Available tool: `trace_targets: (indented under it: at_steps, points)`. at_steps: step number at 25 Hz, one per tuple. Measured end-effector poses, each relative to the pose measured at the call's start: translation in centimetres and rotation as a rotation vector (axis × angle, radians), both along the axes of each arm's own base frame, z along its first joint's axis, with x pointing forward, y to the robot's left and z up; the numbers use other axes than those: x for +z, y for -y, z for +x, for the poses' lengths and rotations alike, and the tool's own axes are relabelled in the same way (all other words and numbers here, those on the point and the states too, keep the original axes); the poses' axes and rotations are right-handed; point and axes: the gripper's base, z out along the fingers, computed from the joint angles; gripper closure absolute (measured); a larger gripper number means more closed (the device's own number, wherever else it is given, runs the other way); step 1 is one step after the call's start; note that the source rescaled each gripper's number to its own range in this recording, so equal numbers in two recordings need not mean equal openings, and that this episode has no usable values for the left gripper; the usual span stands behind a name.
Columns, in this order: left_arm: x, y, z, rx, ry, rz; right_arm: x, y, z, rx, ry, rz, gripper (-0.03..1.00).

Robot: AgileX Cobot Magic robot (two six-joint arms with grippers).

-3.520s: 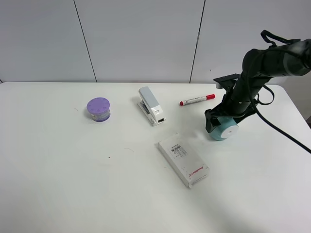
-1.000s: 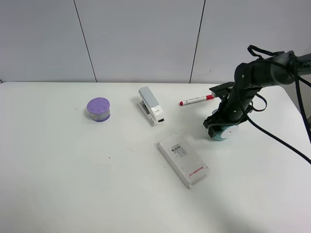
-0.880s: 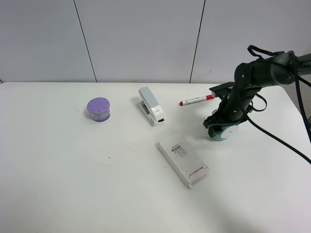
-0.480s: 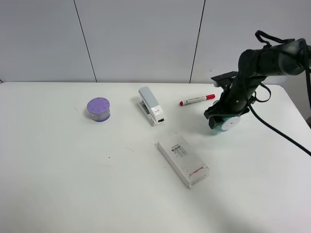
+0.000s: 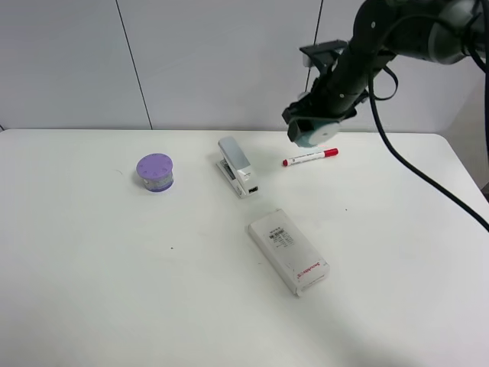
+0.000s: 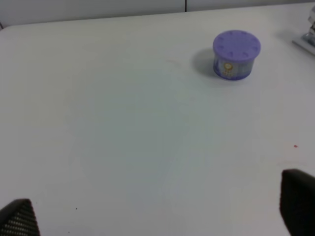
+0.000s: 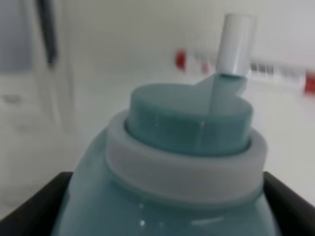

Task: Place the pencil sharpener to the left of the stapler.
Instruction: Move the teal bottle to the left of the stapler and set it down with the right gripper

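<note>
**Pencil sharpener** (image 5: 315,131) held clear of the counter (image 5: 114,290) by the right fingers (image 7: 288,199), which are clamped on either side of its teal body. In the high view it hangs to the right of the stapler (image 5: 238,166) and appears above the red marker (image 5: 310,157). The left fingers (image 6: 298,204) are spread apart with nothing between them, low over bare counter, with the purple-lidded jar (image 6: 236,54) beyond. The white box (image 5: 288,251) lies nearer the camera, off the likely path.

**Probable hazards:**
- The smooth, rounded body may slip or twist in the grip during the traverse.
- A descent begun too early could strike the stapler's top arm.
- A release too close to stapler or jar could nudge either.
- Set down on its curved side, the sharpener may roll away from the spot
</note>
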Motion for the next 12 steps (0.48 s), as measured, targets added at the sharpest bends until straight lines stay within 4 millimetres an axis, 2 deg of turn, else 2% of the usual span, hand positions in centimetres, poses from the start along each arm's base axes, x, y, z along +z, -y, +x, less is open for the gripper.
trace_targets:
  at_steps: [2,5,12]
  points:
    - [0.0,0.0,0.0,0.0,0.0,0.0,1.6,-1.9,0.1,0.043,0.038,0.016,0.97]
    - [0.0,0.0,0.0,0.0,0.0,0.0,2.1,-4.9,0.3,0.097,0.039,0.025,0.97]
    - [0.0,0.0,0.0,0.0,0.0,0.0,-0.6,-11.9,0.3,0.198,-0.02,0.022,0.97]
